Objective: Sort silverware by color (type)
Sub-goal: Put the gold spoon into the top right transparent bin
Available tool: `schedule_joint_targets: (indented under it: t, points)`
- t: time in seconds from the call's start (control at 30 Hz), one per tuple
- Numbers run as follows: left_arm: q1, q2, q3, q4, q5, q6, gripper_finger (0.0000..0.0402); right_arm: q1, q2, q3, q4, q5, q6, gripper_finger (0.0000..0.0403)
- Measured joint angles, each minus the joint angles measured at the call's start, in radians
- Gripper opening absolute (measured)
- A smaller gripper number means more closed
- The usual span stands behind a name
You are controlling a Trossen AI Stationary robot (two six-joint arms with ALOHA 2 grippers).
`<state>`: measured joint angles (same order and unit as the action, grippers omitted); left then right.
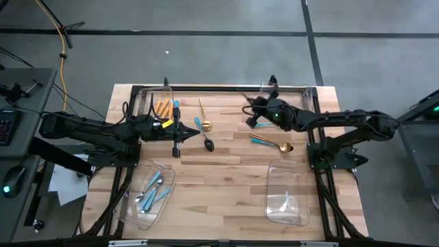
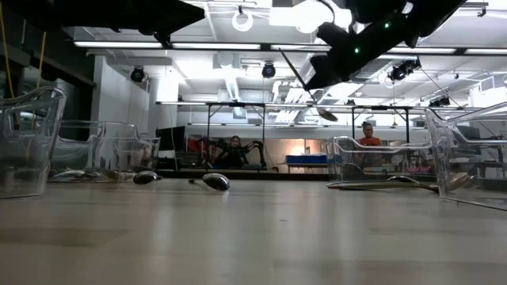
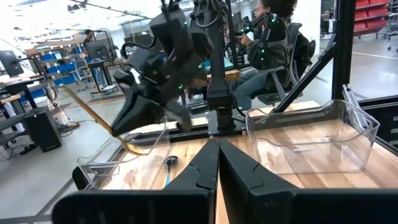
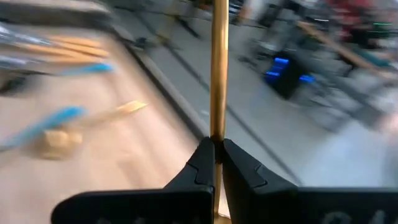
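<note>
My right gripper (image 1: pixel 254 115) hovers above the table's far right part, next to the far right clear bin (image 1: pixel 291 91), shut on an all-gold utensil (image 4: pixel 217 68). In the low view the utensil (image 2: pixel 305 87) slants down from the gripper (image 2: pixel 337 47), well above the table. My left gripper (image 1: pixel 177 140) is shut and empty, near the far left bin holding orange-handled pieces (image 1: pixel 162 108). On the wood lie a gold spoon (image 1: pixel 204 114), a black spoon (image 1: pixel 208 143), and a teal-handled piece beside a gold spoon (image 1: pixel 271 143). My right gripper pinches the gold utensil's slim handle (image 4: pixel 217 134) between its two fingers, which lie across it. The utensil is lifted clear of the table. It runs on past the fingertips, and in the low view its wider end (image 2: pixel 326 115) hangs lowest.
A near left bin (image 1: pixel 130 206) holds light-blue-handled pieces (image 1: pixel 152 191). A near right clear bin (image 1: pixel 285 199) stands by the right arm's base. A black frame rail (image 1: pixel 219 88) runs along the far edge. People sit beyond the table (image 3: pixel 273 43). Bare wood lies in the table's middle.
</note>
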<state>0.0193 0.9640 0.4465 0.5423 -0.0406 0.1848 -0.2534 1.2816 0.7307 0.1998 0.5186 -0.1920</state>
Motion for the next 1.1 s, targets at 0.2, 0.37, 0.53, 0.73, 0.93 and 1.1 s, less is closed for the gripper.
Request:
schedule_joint_targets:
  t: [0.2,0.37,0.53,0.73,0.93,1.1]
  points:
    - [0.0,0.0,0.0,0.0,0.0,0.0,0.0003,-0.146,0.0,0.001,-0.093,0.152,-0.042,0.0]
    - [0.0,0.0,0.0,0.0,0.0,0.0,0.0003,-0.298,0.0,0.091,-0.442,0.109,-0.012,0.0]
    - [0.0,0.0,0.0,0.0,0.0,0.0,0.0003,-0.397,0.0,0.256,-0.772,0.072,-0.107,0.0]
    - [0.0,0.0,0.0,0.0,0.0,0.0,0.0003,-0.511,0.001,0.372,-1.045,-0.022,-0.293,0.0]
    - [0.0,0.0,0.0,0.001,0.0,0.001,0.0003,-0.564,0.054,0.367,-1.127,-0.121,-0.452,0.0]
    - [0.0,0.0,0.0,0.001,0.0,0.001,0.0003,-0.567,0.161,0.367,-1.116,-0.139,-0.489,0.0]
